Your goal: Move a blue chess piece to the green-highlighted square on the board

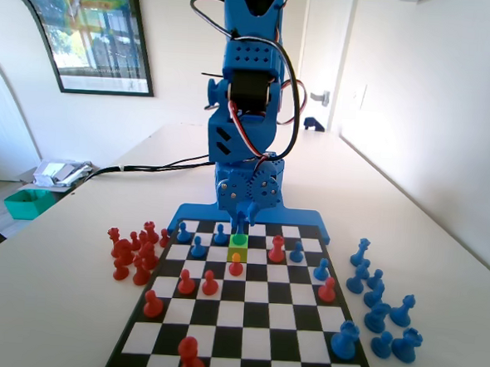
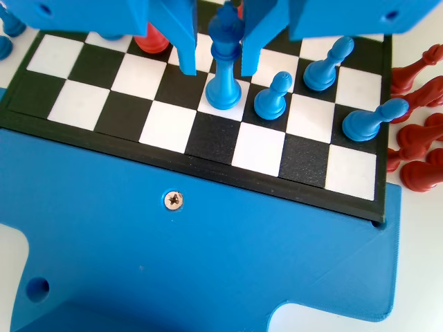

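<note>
The blue piece (image 2: 223, 66) that stands between the jaws of the gripper (image 2: 216, 62) is upright, its long axis vertical, with the crowned top pointing up and the round flared base flat on a white square in the wrist view. It looks taller than the small blue pawns (image 2: 271, 95) just beside it on the right of that view. The jaws are apart, one at each side of the stem; I cannot tell if they touch it.

In the fixed view the blue arm (image 1: 248, 109) stands at the far end of the board (image 1: 245, 317), folded down steeply so that the gripper (image 1: 241, 223) hangs low over the green-highlighted square (image 1: 239, 241), which lies in the second row from the arm. A red pawn (image 1: 236, 264) stands just in front of this square.

The pieces are smooth, shiny plastic. The board is flat, matte, in black and white squares. More red pieces (image 1: 133, 251) and blue pieces (image 1: 379, 308) lie in groups on the pale counter (image 1: 55, 288) at both sides.
</note>
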You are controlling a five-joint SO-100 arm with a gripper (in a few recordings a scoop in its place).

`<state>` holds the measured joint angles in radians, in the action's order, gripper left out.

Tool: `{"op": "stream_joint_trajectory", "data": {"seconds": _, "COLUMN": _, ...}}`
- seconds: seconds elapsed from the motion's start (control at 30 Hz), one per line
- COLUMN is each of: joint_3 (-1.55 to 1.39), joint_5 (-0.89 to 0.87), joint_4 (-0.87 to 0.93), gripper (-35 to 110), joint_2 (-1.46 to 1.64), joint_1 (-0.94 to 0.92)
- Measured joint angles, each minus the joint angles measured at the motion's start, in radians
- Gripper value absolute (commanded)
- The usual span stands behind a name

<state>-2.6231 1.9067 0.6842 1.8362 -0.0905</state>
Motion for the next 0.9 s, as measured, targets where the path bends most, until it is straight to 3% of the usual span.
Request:
{"op": "stream_joint_trajectory", "data": {"seconds": 0.23, "joint_3": 0.035, "joint_5": 0.011, "joint_4": 0.051, "gripper": 12, "joint_2": 0.000, "joint_1": 0.000}}
{"op": "stream_joint_trajectory", "data": {"seconds": 0.9, "joint_3": 0.353, "joint_5": -0.017, "joint_4": 0.571, "gripper": 1, "joint_2": 0.204, "joint_1": -0.028}}
